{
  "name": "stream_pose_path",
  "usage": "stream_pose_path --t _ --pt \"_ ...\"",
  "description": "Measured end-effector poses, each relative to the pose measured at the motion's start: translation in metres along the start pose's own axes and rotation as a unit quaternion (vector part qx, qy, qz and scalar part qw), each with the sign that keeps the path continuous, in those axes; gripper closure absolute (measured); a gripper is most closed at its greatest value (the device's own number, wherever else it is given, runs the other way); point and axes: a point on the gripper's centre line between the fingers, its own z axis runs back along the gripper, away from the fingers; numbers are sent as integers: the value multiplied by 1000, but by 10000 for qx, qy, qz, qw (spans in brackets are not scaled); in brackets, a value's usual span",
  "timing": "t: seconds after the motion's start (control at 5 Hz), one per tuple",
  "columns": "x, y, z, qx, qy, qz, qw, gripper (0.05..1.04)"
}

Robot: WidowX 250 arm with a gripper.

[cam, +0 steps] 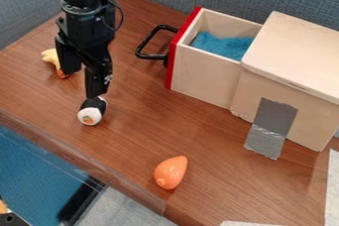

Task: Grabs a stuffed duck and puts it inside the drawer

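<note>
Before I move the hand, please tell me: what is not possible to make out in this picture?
- Camera view: part of the yellow duck, hidden behind the black hand.
- Camera view: the floor of the drawer, covered by the blue cloth and its near wall.
- Camera view: the right end of the wooden box, cut off by the right edge.
- Camera view: what lies in the lower left corner, cut off by the edges.

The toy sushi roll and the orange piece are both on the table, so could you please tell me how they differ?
The sushi roll is black around its side with a white end, while the orange piece is orange all over. The roll is short and stubby; the orange piece is a teardrop, tapering toward one end. The roll lies near the gripper, the orange piece farther from it. Both rest on the wooden table.
</note>
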Motion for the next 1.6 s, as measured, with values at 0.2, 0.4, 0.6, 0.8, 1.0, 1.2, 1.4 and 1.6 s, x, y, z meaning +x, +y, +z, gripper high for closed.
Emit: stream_pose_path --t 0.2,0.4,0.6,0.8,1.0,1.2,1.4,1.6 --pt "-2 -2 -6 -75 107 7 9999 83" --pt "0 13 -16 -186 194 281 9992 83" --pt "11 40 -21 -330 85 571 9978 83" --pt "19 69 -25 -316 3 925 9952 83" --pt "21 92 -27 -196 13 1197 9926 83" --pt "20 100 -28 -72 72 1273 9918 83" --pt "19 103 -36 37 180 1293 9914 83" --pt "24 98 -55 169 343 1192 9921 83"
